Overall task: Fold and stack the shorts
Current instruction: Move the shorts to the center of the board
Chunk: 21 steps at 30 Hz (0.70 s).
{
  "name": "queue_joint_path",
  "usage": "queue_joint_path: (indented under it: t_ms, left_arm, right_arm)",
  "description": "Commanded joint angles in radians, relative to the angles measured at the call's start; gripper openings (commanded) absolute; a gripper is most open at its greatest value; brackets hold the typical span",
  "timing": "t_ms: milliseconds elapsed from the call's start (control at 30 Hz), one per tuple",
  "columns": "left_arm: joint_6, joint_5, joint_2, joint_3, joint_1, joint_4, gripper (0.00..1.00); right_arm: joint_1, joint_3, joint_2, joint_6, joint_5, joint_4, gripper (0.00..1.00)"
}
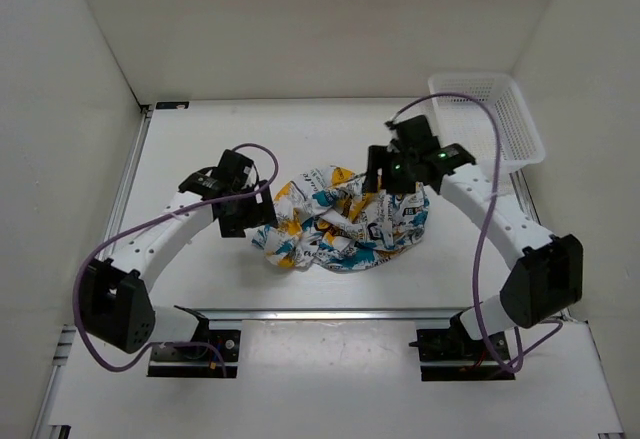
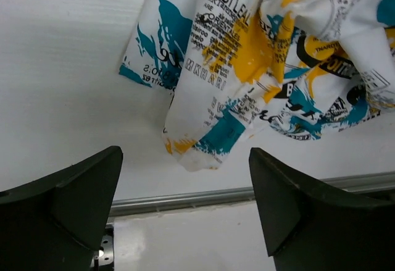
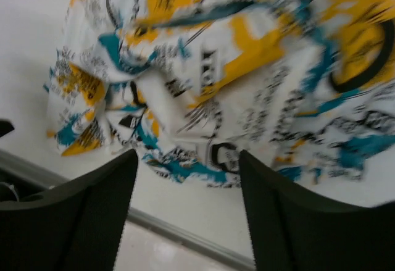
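Observation:
The shorts lie crumpled in a heap at the middle of the table, white with yellow-orange, teal and black print. My left gripper hangs open and empty just left of the heap; in the left wrist view the shorts lie ahead of its spread fingers, untouched. My right gripper hovers over the heap's right upper part, open and empty; in the right wrist view the shorts fill the frame beyond its fingers, blurred.
A white plastic mesh basket stands at the back right corner. A metal rail runs along the table's near edge. White walls close in the left, right and back sides.

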Motion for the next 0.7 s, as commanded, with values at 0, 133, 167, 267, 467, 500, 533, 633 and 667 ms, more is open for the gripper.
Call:
queue_joint_path:
  t_ms: [0, 133, 167, 267, 467, 500, 533, 633, 667]
  left_arm:
    - [-0.05, 0.0, 0.045, -0.022, 0.012, 0.099, 0.95]
    - [-0.05, 0.071, 0.183, -0.022, 0.0, 0.159, 1.0]
    - [-0.06, 0.071, 0.212, -0.022, 0.0, 0.182, 1.0]
    - [-0.07, 0.086, 0.317, -0.022, 0.0, 0.205, 0.93]
    - [-0.07, 0.071, 0.4, 0.058, 0.01, 0.214, 0.14]
    - [-0.07, 0.071, 0.4, 0.072, 0.025, 0.205, 0.1]
    - [-0.058, 0.071, 0.377, 0.093, 0.045, 0.205, 0.1]
    - [-0.047, 0.047, 0.357, 0.163, 0.067, 0.148, 0.1]
    - [-0.016, 0.015, 0.345, 0.241, 0.076, 0.125, 0.1]
  right_arm:
    - [0.126, -0.03, 0.039, 0.044, 0.017, 0.03, 0.74]
    - [0.06, -0.03, 0.088, 0.068, 0.039, 0.03, 0.92]
    - [0.042, -0.014, 0.106, 0.045, 0.029, 0.043, 0.93]
    - [0.015, 0.086, 0.218, -0.001, 0.005, 0.017, 0.95]
    - [0.006, 0.235, 0.436, -0.028, 0.077, -0.002, 0.88]
    - [0.006, 0.247, 0.468, -0.028, 0.056, 0.007, 0.7]
    - [0.006, 0.256, 0.479, -0.028, 0.033, 0.019, 0.58]
    - [0.006, 0.345, 0.536, -0.028, -0.044, 0.029, 0.12]
    - [0.006, 0.426, 0.55, -0.039, -0.053, 0.018, 0.03]
